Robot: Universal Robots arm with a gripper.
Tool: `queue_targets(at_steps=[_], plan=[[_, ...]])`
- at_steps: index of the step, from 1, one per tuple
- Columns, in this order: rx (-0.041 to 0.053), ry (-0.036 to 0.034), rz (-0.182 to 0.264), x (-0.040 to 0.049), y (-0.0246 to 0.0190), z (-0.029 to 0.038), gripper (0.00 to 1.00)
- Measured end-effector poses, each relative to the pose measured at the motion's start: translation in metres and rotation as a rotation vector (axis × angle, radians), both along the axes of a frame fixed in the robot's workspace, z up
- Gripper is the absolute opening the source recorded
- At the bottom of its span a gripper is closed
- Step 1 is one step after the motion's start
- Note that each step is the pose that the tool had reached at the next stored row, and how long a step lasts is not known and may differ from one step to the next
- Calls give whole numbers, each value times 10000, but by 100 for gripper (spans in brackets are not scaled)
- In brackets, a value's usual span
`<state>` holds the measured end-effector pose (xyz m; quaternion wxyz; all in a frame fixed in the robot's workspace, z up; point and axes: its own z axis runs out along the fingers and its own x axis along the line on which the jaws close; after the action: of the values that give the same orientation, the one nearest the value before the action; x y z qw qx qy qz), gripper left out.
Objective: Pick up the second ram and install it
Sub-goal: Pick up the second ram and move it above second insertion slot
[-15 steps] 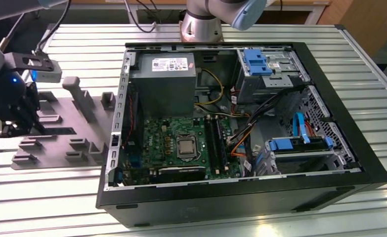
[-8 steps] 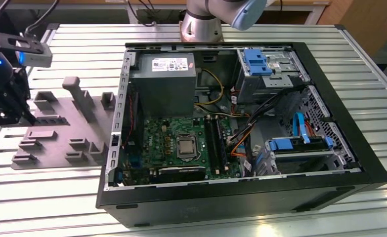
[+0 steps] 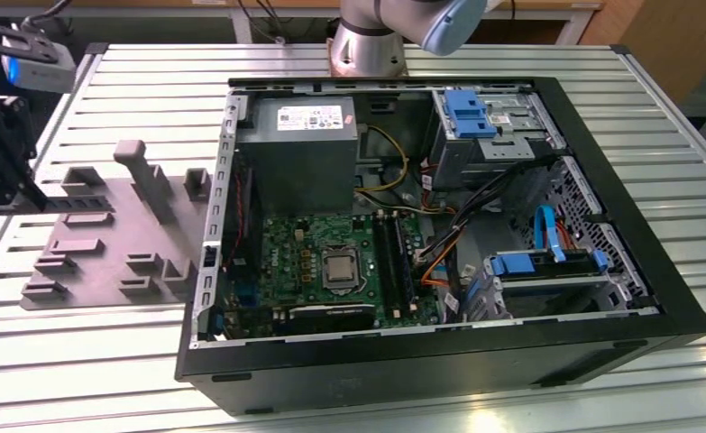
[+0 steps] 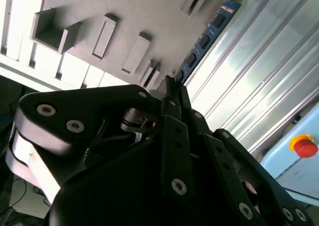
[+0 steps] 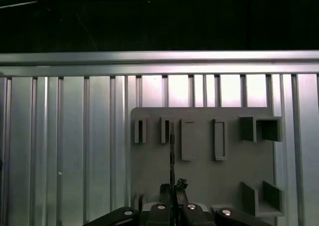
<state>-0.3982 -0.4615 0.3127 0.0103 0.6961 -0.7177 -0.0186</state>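
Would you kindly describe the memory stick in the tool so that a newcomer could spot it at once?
Find the grey fixture plate on the ribbed table, at the exterior view's left of the open computer case. Over it, the tool grips the second ram at one end. It is a thin, flat blue board with black chips, unlike the plate's grey blocks.

second ram [image 4: 207, 37]: dark blue board, black chips, on edge, one end pinched in gripper [image 4: 172, 86], above grey fixture plate [image 4: 149, 12].
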Motion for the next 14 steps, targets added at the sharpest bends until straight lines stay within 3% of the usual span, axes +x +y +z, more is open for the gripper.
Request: queue_targets(at_steps=[14], plan=[[-11,-1,-2,0,2,546,14]])
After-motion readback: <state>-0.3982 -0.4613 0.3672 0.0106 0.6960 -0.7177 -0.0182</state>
